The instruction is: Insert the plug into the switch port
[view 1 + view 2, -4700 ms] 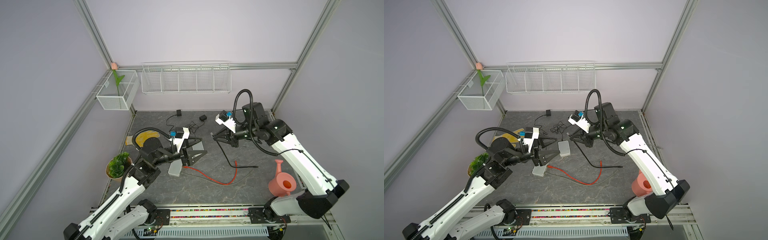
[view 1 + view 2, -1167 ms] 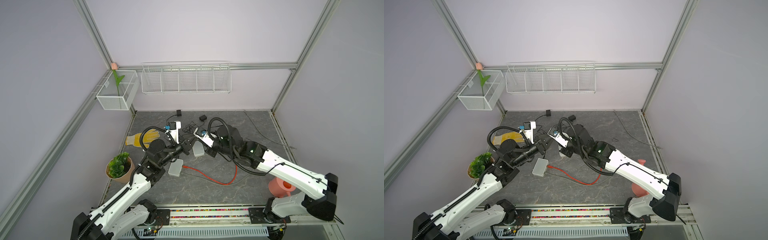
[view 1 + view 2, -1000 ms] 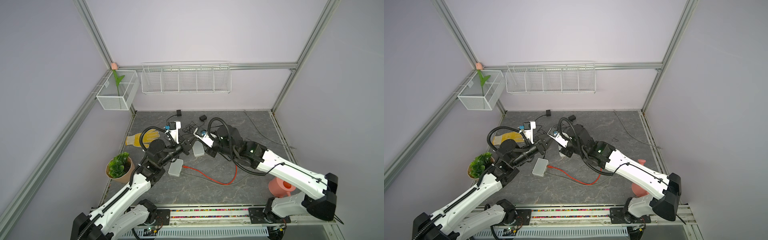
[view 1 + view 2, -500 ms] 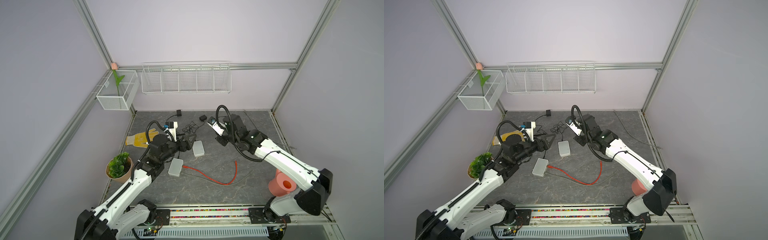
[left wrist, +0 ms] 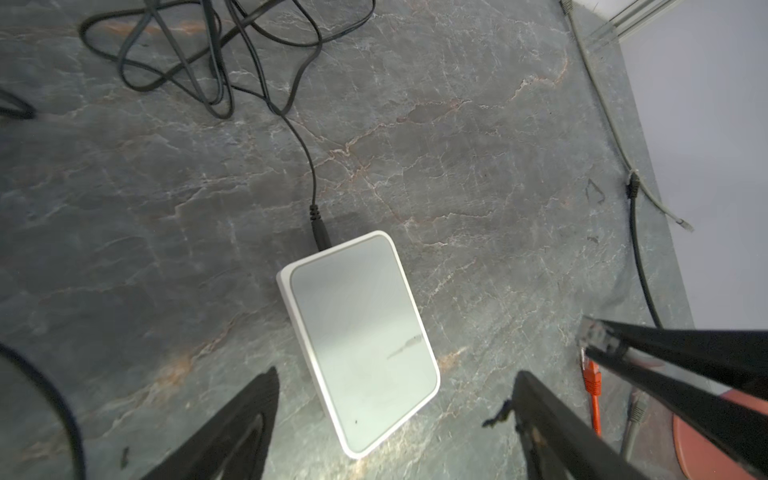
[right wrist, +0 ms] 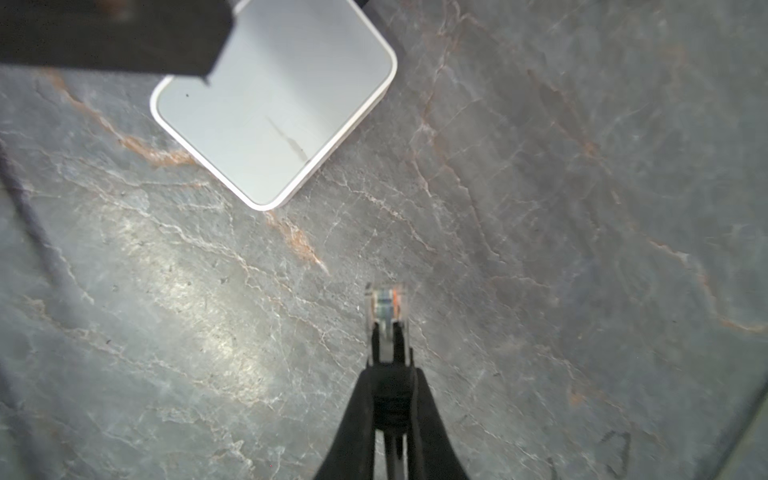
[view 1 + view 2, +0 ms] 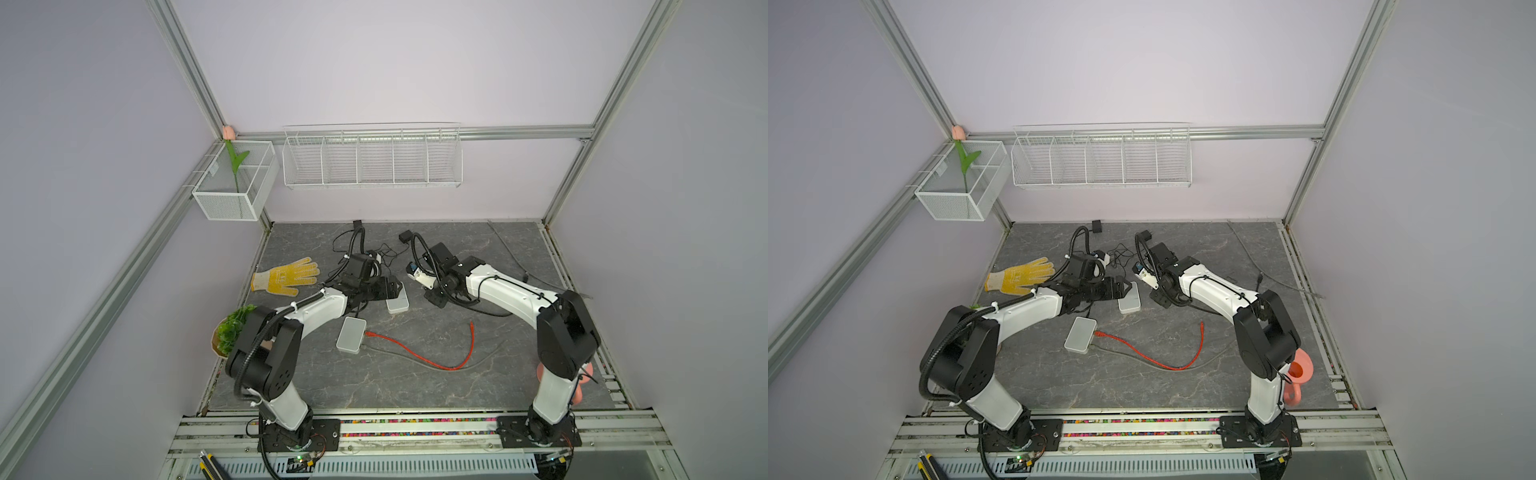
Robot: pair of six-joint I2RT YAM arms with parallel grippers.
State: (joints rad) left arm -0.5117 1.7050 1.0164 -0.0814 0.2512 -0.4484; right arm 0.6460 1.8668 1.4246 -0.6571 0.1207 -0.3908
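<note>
right fingers point(image 6: 353, 424) pinch plug point(image 6: 384, 309) | left fingers point(image 5: 232, 428) spread open by switch point(image 5: 361, 332) | step: approach | next: align plug to port, probably on unseen edge

Between my plug point(image 6: 384, 307) and the switch point(image 6: 274, 104) lies only bare grey floor point(image 6: 540, 208), open for a straight pass. My left gripper point(image 5: 395, 382) hangs spread wide over the switch, one finger point(image 6: 116, 37) overhanging a corner. A black cord point(image 5: 309, 174) occupies one short end. The red cable point(image 7: 415, 355) and second white box point(image 7: 351, 335) lie well aside.
</note>
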